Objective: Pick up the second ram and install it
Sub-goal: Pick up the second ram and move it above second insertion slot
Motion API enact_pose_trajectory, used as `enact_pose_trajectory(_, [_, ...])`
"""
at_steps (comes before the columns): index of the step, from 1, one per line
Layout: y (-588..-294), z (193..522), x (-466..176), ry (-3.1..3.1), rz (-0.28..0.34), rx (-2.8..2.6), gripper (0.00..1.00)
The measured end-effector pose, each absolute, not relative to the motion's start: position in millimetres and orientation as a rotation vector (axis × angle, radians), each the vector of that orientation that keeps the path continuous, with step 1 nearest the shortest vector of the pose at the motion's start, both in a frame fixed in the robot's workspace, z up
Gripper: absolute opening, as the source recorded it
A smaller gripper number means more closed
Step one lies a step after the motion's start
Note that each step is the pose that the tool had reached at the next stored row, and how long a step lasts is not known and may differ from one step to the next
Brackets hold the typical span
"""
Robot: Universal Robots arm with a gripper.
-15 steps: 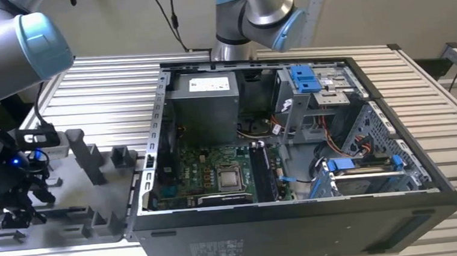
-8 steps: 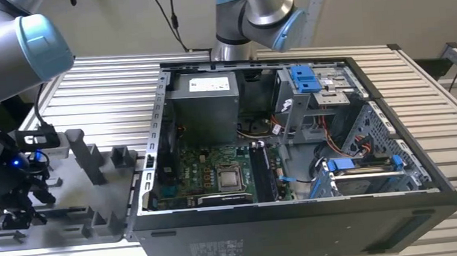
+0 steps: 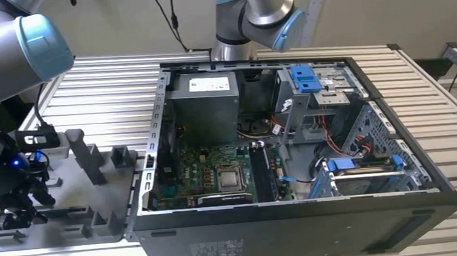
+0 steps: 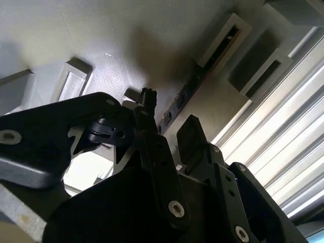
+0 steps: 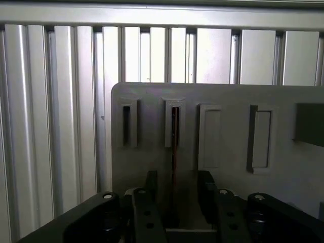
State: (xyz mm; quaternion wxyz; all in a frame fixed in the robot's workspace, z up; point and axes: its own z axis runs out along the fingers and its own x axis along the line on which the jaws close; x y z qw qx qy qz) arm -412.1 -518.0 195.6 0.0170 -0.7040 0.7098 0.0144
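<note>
Black two-finger gripper (image 5: 177, 182) (image 4: 168, 108) nearest lens, jaws part open, gripping nothing. Fingers (image 5: 151, 195) straddle second ram (image 5: 174, 147), gap each side in first wrist view. Second ram is long thin dark memory stick, standing on edge, far end in raised slot holder of flat grey plastic fixture plate (image 5: 228, 96). Plate lies on ribbed aluminium bench (image 5: 50, 111), toward bench edge at exterior view's left. Open black computer case (image 3: 300, 231) just beside plate, green motherboard (image 3: 207, 166) inside.
</note>
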Motion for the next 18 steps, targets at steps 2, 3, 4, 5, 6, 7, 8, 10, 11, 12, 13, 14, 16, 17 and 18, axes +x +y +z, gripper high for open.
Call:
enact_pose_trajectory(2, [-518.0, 195.6, -412.1, 2.206, 0.045, -2.188, 0.33])
enact_pose_trajectory(3, [-518.0, 195.6, -412.1, 2.206, 0.045, -2.188, 0.33])
enact_pose_trajectory(4, [-518.0, 195.5, -412.1, 2.206, 0.045, -2.188, 0.33])
enact_pose_trajectory(5, [-518.0, 195.5, -412.1, 2.206, 0.045, -2.188, 0.27])
enact_pose_trajectory(6, [-518.0, 195.5, -412.1, 2.206, 0.045, -2.188, 0.27])
enact_pose_trajectory(7, [-518.0, 195.5, -412.1, 2.206, 0.045, -2.188, 0.25])
enact_pose_trajectory(8, [-518.1, 195.5, -412.1, 2.206, 0.045, -2.188, 0.25])
enact_pose_trajectory(10, [-518.1, 195.4, -412.1, 2.206, 0.045, -2.188, 0.17])
enact_pose_trajectory(11, [-518.1, 195.4, -412.1, 2.206, 0.045, -2.188, 0.17])
enact_pose_trajectory(12, [-518.1, 195.4, -412.1, 2.206, 0.045, -2.188, 0.17])
enact_pose_trajectory(13, [-518.1, 195.4, -412.1, 2.206, 0.045, -2.188, 0.17])
enact_pose_trajectory(14, [-518.1, 195.4, -412.1, 2.206, 0.045, -2.188, 0.17])
enact_pose_trajectory(16, [-518.1, 195.4, -412.1, 2.206, 0.045, -2.188, 0.15])
enact_pose_trajectory(17, [-518.1, 195.3, -412.1, 2.206, 0.045, -2.188, 0.14])
enact_pose_trajectory(18, [-518.1, 195.3, -412.1, 2.206, 0.045, -2.188, 0.14])
